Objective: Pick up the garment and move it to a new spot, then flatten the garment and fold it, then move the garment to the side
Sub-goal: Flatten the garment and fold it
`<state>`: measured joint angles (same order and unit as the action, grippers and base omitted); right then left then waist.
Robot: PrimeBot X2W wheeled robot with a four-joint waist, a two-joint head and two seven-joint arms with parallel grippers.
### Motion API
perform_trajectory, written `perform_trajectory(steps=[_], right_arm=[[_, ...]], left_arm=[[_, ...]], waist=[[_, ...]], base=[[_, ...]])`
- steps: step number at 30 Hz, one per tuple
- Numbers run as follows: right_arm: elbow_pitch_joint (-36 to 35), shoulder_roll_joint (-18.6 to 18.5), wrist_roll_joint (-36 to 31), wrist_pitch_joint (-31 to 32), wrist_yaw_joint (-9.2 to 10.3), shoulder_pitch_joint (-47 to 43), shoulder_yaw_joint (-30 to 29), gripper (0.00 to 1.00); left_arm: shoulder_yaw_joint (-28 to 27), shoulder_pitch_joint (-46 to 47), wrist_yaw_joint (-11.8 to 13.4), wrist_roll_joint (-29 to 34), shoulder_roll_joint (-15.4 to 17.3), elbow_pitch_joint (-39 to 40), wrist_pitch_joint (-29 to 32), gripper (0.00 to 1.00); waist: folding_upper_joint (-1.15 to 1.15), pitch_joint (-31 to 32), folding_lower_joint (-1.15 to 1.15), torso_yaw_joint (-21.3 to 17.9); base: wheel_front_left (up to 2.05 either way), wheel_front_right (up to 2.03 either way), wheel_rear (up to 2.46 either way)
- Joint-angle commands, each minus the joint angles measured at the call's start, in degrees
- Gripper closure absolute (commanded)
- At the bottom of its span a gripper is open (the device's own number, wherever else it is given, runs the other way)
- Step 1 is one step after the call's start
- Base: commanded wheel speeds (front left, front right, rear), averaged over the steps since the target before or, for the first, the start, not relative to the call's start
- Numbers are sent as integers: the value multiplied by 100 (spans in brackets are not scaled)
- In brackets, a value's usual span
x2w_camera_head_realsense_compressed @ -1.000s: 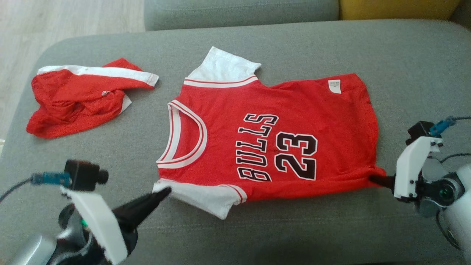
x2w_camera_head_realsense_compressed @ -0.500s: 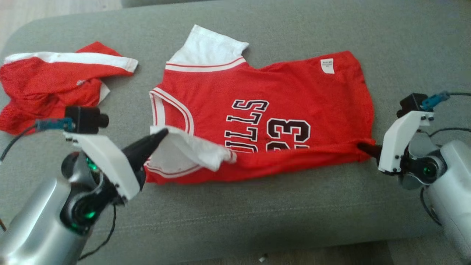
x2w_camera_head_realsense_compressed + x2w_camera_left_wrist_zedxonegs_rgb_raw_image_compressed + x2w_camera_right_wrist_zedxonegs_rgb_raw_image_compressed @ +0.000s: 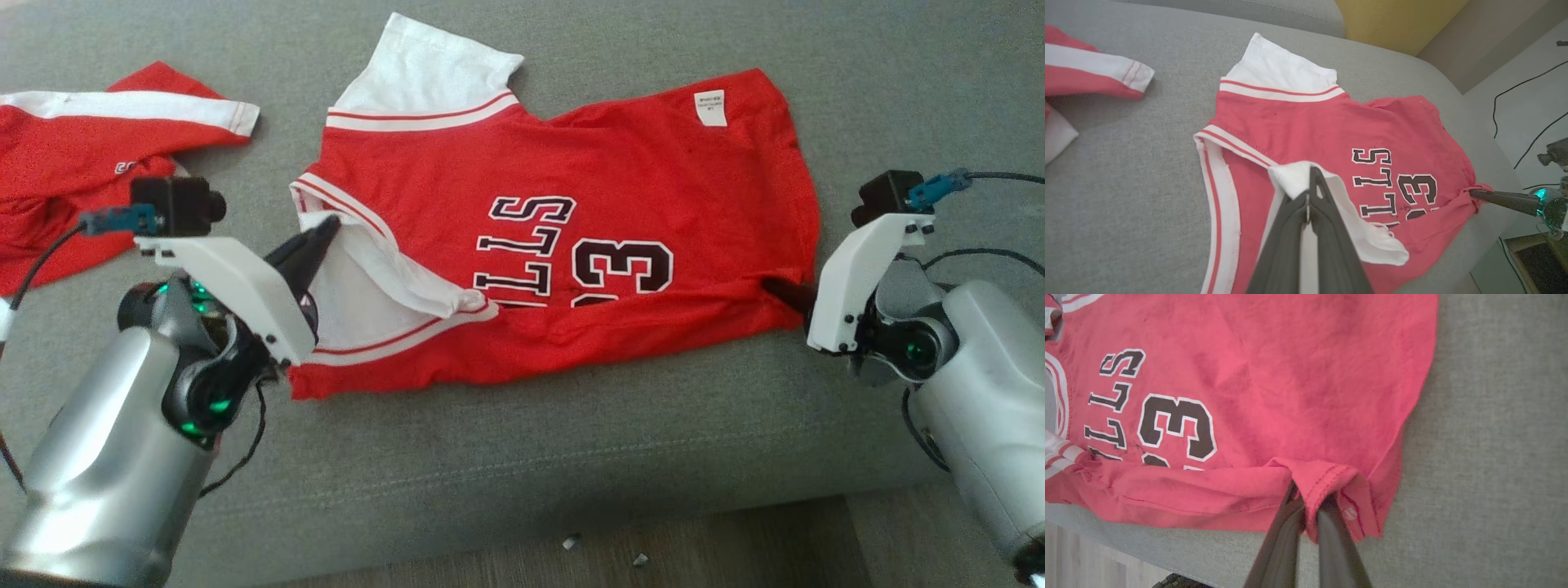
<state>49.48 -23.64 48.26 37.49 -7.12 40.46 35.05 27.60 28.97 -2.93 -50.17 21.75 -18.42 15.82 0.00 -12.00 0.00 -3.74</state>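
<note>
**Red jersey held at two near corners on a grey sofa seat**

The red basketball jersey (image 3: 620, 188) lies spread across the grey sofa seat (image 3: 571, 441), neckline to the left and hem to the right. Its near edge is turned over toward the far side and covers part of the black lettering.

The left gripper (image 3: 326, 224) has its fingers clenched on the white near sleeve (image 3: 384, 269), which is lifted and draped over the neckline. The right gripper (image 3: 771, 287) has its fingers clenched on the near hem corner, where the red cloth bunches around their tips.

The white far sleeve (image 3: 424, 69) lies flat on the seat. A small white label (image 3: 709, 108) sits near the far hem corner. A crumpled red-and-white garment (image 3: 73, 163) lies at the far left, apart from the jersey. Wooden floor (image 3: 735, 547) shows below the seat's near edge.
</note>
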Motion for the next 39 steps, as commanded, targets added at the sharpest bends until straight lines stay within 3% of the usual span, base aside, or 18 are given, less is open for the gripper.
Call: perform_trajectory(steps=[1, 2, 3, 5, 14, 22, 27, 33, 39], right_arm=[[-130, 17, 15, -156, -36, 192, 33, 20], [-111, 22, 16, -245, -36, 211, 35, 0], [-87, 29, 15, -328, -36, 228, 40, 0], [-39, 41, 8, -503, -36, 256, 48, 0], [-65, 68, 3, -1555, -36, 261, 1, 0], [-548, 3, -400, -3560, -36, -114, -228, 0], [-743, 242, -734, -4688, -36, -800, -658, 0], [-1175, 640, -1747, -5216, -36, -1674, -1412, 0], [-2155, 1362, -2816, -5246, -36, -2641, -2333, 0]], left_arm=[[-220, 397, 44, 110, 143, 55, -113, 100], [-209, 446, 86, 177, 122, -56, -176, 100], [-201, 492, 144, 251, 102, -170, -246, 100], [-164, 568, 265, 416, 66, -380, -387, 0], [-184, 594, 491, 789, -116, -720, -1330, 0], [-681, -295, 1084, 713, -565, -78, -2764, 0], [-888, -1194, 1410, 940, -1020, 529, -3062, 0], [-1284, -2358, 1462, 2006, -1639, 1135, -3079, 0], [-1590, -2872, 1261, 2767, -1862, 1000, -3080, 0]], waist=[[0, -27, 0, -12], [0, -38, 0, -17], [0, -46, 0, -22], [0, -54, 0, -28], [0, 69, 0, -27], [0, 447, 0, 2], [0, 716, 0, 81], [0, 890, 0, 81], [0, 936, 0, 69]], base=[[0, 0, 0], [0, 0, 0], [0, 0, 0], [0, 0, 0], [0, 0, 0], [0, 0, 0], [0, 0, 0], [0, 0, 0], [0, 0, 0]])
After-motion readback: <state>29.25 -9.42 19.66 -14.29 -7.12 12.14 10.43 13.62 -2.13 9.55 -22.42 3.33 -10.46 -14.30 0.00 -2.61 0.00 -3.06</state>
